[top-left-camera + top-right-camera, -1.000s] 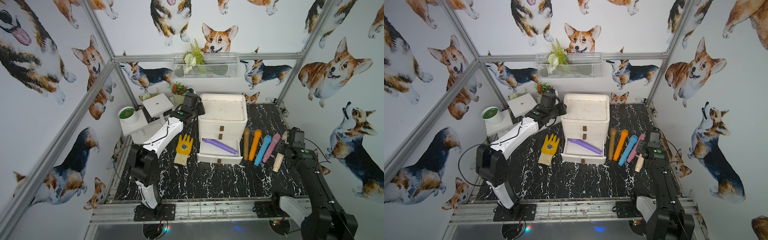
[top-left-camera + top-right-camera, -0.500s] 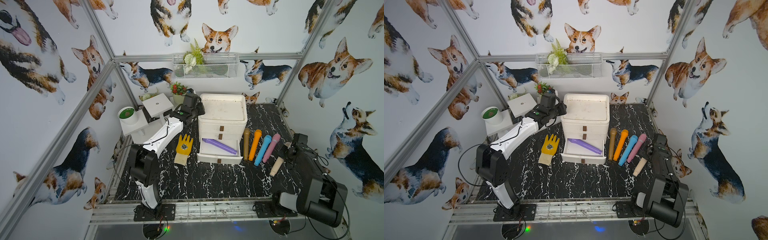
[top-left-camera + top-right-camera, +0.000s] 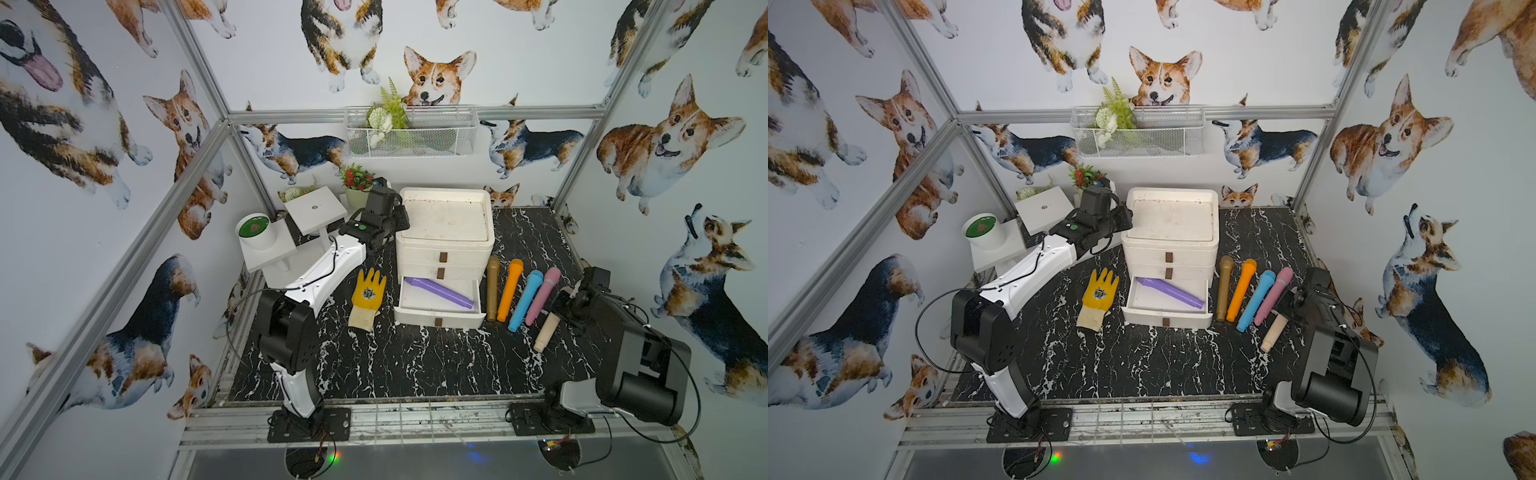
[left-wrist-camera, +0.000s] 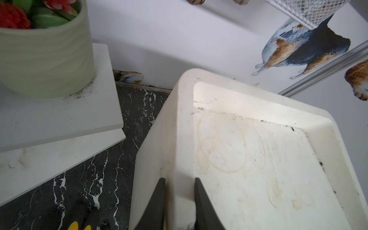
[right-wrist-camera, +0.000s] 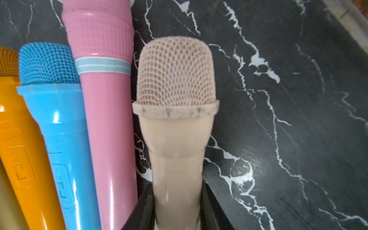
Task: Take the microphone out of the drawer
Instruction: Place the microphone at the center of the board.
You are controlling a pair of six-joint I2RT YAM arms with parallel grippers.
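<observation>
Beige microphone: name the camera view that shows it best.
The right wrist view: the beige microphone fills it, mesh head sharp, body between the fingers of the right end effector. Both top views show it small beside the pink microphone, head hidden by the arm. The left wrist view, at the drawer unit, misses it.

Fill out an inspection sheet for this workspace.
Surface: black marbled table.
Job's things: unit with bottom drawer open; purple mic lies inside.
Clutter: glove beside the drawer; mic row on its other side.
Tools: left tool shut on the unit's top rim; right tool shut on beige mic's handle.
Cables: left cable loops by the left arm's base; right cable behind the right arm.
Surroundings: corgi-print walls; basket on back wall; pot and stands in the back corner.
</observation>
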